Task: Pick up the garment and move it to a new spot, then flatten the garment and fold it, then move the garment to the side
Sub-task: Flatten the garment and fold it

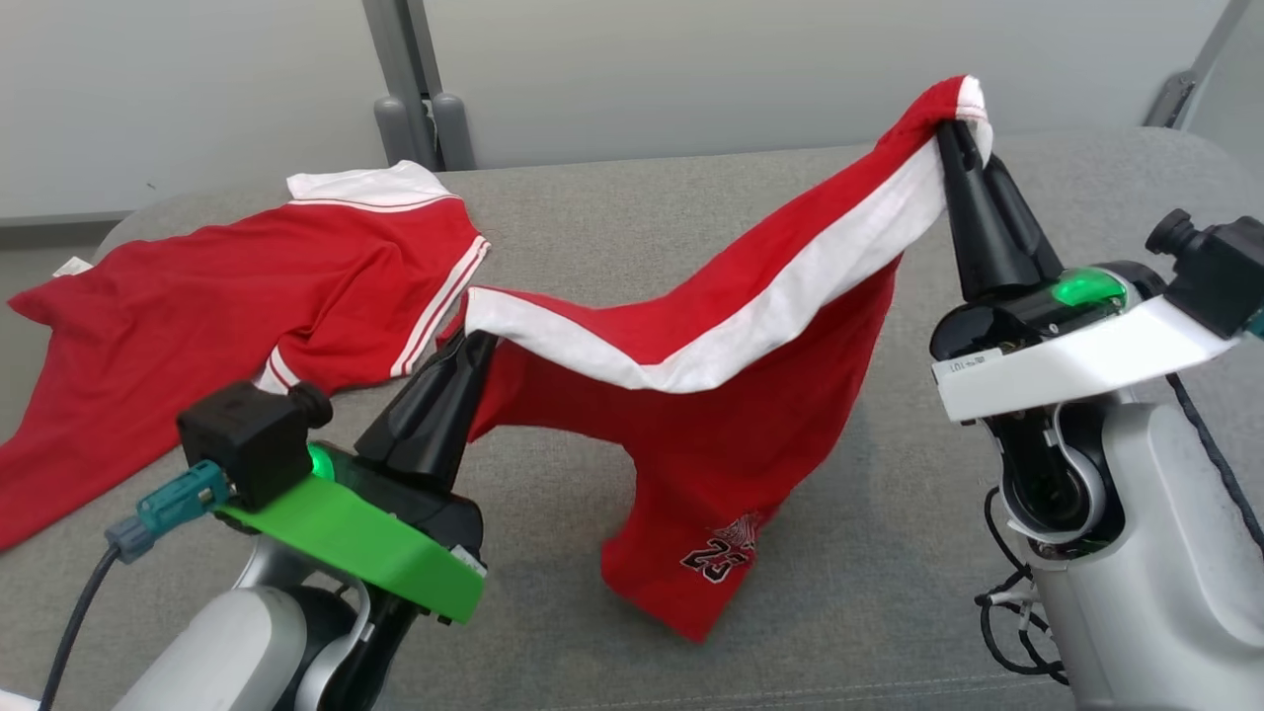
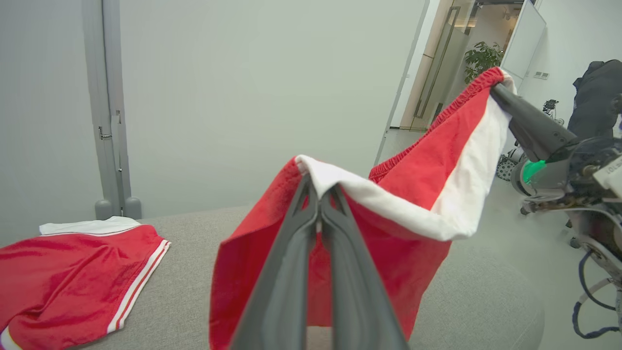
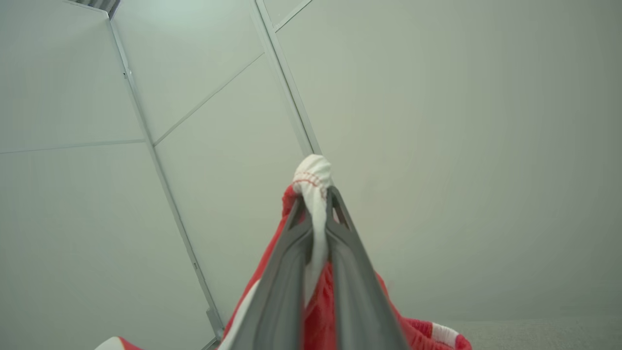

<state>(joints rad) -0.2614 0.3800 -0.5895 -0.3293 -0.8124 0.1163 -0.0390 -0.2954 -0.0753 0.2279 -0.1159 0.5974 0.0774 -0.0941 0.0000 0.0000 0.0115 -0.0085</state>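
A pair of red shorts [image 1: 731, 415] with a white side stripe hangs stretched between my two grippers above the grey couch [image 1: 869, 592]. My left gripper [image 1: 481, 339] is shut on the lower end of the white stripe, and the left wrist view shows the cloth [image 2: 388, 204] pinched at its fingertips [image 2: 318, 187]. My right gripper [image 1: 953, 128] is raised higher and is shut on the bunched waistband corner [image 3: 312, 177]. The leg with a dark printed logo [image 1: 726, 553] droops down to the cushion.
A red shirt [image 1: 217, 316] with white trim lies spread on the couch's left part, close to my left arm. A pale partition wall [image 1: 691, 69] stands behind the couch. In the left wrist view an open room with a plant [image 2: 481, 61] lies to the right.
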